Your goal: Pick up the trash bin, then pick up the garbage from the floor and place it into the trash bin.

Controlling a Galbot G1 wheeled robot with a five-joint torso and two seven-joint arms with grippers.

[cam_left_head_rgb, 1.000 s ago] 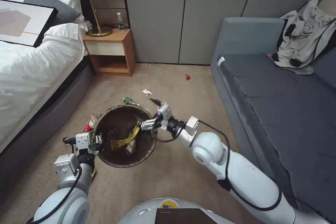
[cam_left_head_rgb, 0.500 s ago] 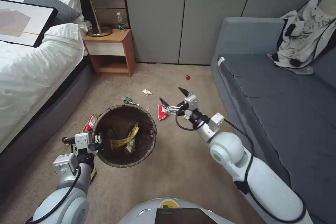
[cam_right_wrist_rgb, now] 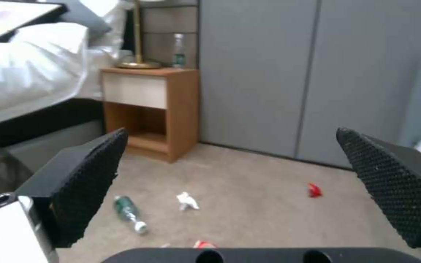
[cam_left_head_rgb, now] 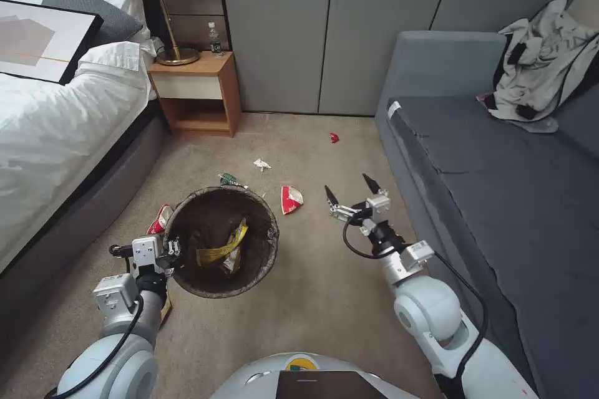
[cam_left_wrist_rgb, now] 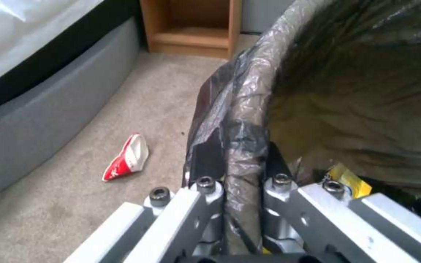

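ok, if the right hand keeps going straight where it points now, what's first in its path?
Path looks free: the open right hand aims over bare carpet toward the wardrobe wall; the red scrap lies lower, probably missed. Depth unclear.

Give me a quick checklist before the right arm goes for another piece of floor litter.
1. Left gripper clamped on the trash bin rim: ok, its fingers pinch the bagged rim.
2. Right gripper empty and open: ok, its fingers are spread with nothing between them.
3. Bin mouth unobstructed: ok, yellow wrapper lies inside, below the rim.
4. Nearest target free to reach: ok, the red-and-white wrapper lies on the carpet between bin and right gripper.
5. Litter left: not ok, green-labelled bottle, white tissue, red scrap and a second red-and-white wrapper beside the bin remain.
6. Bin off the floor: cannot tell.
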